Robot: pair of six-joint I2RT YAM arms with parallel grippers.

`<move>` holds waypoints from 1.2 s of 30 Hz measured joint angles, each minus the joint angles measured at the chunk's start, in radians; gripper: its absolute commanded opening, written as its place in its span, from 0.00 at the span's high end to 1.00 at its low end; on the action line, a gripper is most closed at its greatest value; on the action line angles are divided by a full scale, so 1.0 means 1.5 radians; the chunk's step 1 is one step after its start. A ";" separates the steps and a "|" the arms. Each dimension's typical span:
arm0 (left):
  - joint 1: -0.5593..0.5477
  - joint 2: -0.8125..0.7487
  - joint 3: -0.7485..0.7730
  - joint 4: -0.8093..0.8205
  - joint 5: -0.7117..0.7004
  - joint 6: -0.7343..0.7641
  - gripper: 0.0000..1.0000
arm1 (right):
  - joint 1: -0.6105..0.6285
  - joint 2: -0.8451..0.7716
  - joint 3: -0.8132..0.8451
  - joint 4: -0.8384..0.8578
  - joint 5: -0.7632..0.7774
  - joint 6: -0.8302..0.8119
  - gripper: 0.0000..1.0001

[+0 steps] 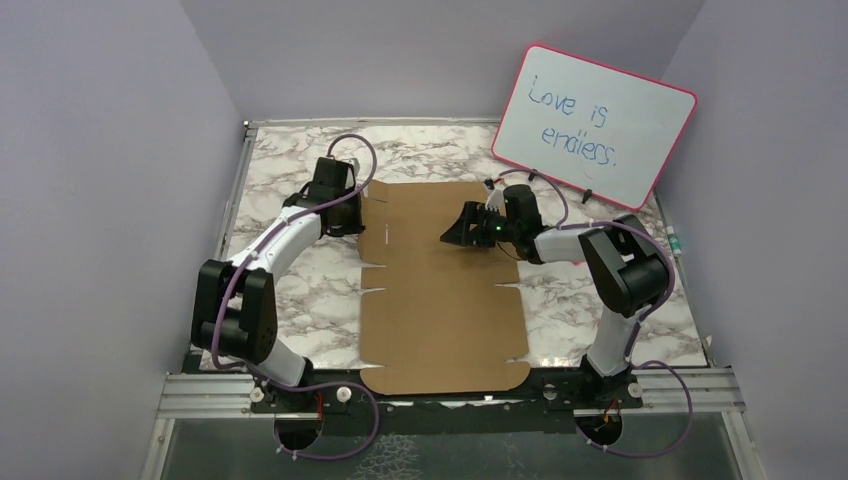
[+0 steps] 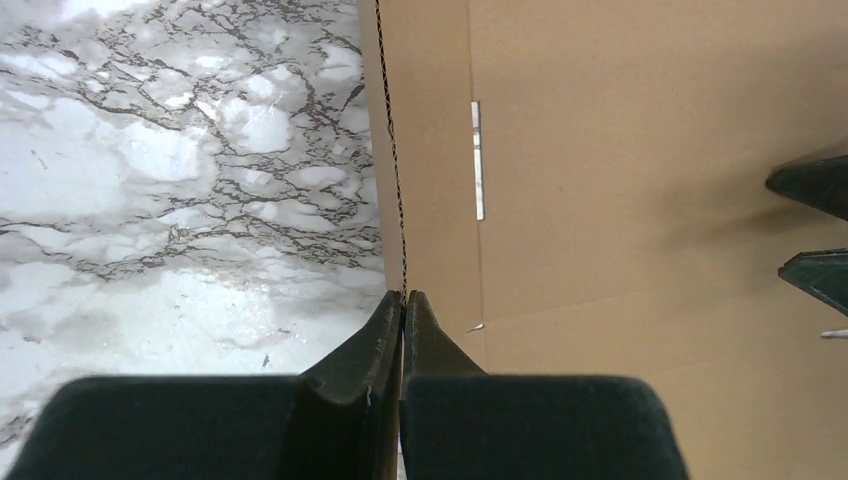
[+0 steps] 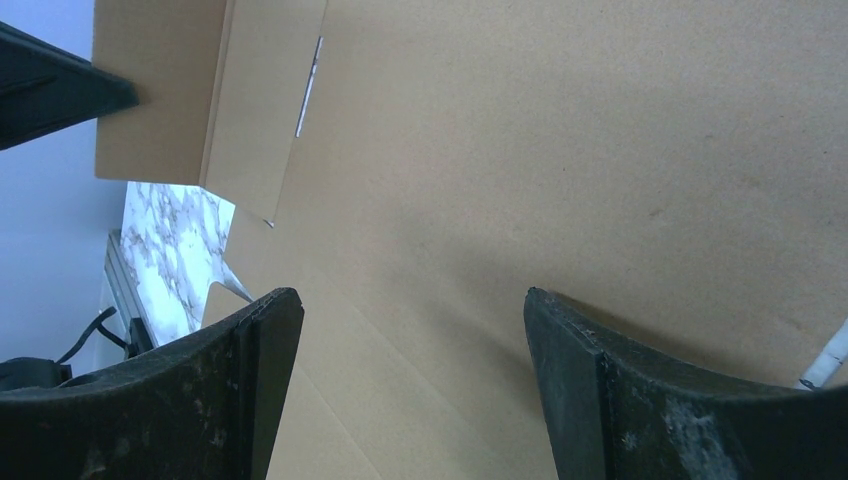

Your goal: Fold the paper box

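Box (image 1: pixel 440 290) flat on bench (image 1: pixel 290 280), long axis near-to-far, between both arms. Left claw (image 2: pixel 403 300) pinched tight on edge of far left flap (image 2: pixel 430 170), flap tilted up. Right claw (image 3: pixel 412 300) spread wide, low over far panel, just right of that flap. Plain brown sheet, creased, slotted, side flaps notched.
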 measured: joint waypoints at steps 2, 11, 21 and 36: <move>-0.026 0.000 0.013 -0.016 -0.036 0.000 1.00 | 0.000 0.000 0.000 0.000 0.000 0.000 0.13; -0.142 0.019 0.083 -0.064 -0.175 -0.003 0.97 | 0.000 0.000 0.000 0.001 0.000 0.003 0.13; -0.250 0.083 0.160 -0.087 -0.252 -0.007 0.94 | 0.003 0.000 -0.002 0.004 0.000 0.009 0.13; -0.273 0.107 0.174 -0.097 -0.281 -0.008 0.57 | 0.003 0.000 -0.004 0.007 0.001 0.012 0.13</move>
